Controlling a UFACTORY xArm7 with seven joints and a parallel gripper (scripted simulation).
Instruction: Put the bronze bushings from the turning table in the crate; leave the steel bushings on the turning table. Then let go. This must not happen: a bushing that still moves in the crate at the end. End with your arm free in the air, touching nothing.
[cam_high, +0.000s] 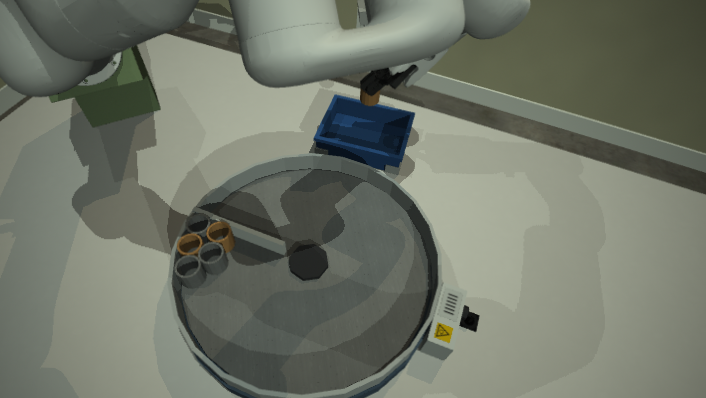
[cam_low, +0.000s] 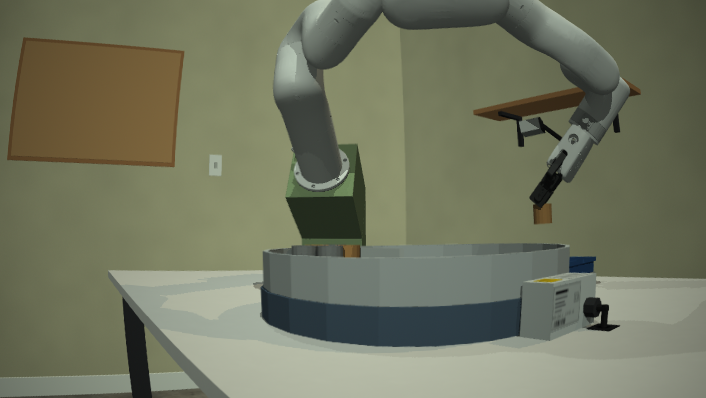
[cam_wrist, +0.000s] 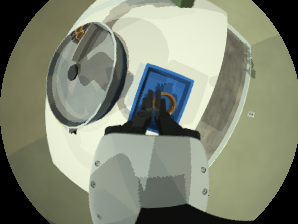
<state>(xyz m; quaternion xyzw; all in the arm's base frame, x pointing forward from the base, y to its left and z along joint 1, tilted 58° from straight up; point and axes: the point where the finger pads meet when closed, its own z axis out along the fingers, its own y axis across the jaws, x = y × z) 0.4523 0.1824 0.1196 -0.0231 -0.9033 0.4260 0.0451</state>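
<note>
My gripper (cam_high: 376, 86) is shut on a bronze bushing (cam_high: 369, 97) and holds it in the air above the blue crate (cam_high: 366, 131). The side view shows the gripper (cam_low: 541, 196) and the hanging bushing (cam_low: 542, 214) well above the crate's corner (cam_low: 582, 263). In the wrist view the fingers pinch the bushing's wall (cam_wrist: 168, 100) over the crate (cam_wrist: 164, 90). On the turning table (cam_high: 305, 272), two bronze bushings (cam_high: 220, 235) (cam_high: 189, 244) and three steel bushings (cam_high: 198, 223) (cam_high: 214, 257) (cam_high: 190, 270) sit clustered at the left rim beside a grey bar (cam_high: 245, 230).
A black hub (cam_high: 308, 262) sits at the table's centre. A grey control box (cam_high: 445, 320) with a black knob (cam_high: 469, 319) juts from its right side. My green base (cam_high: 112, 87) stands at the back left. A wall shelf (cam_low: 545, 103) hangs behind the arm.
</note>
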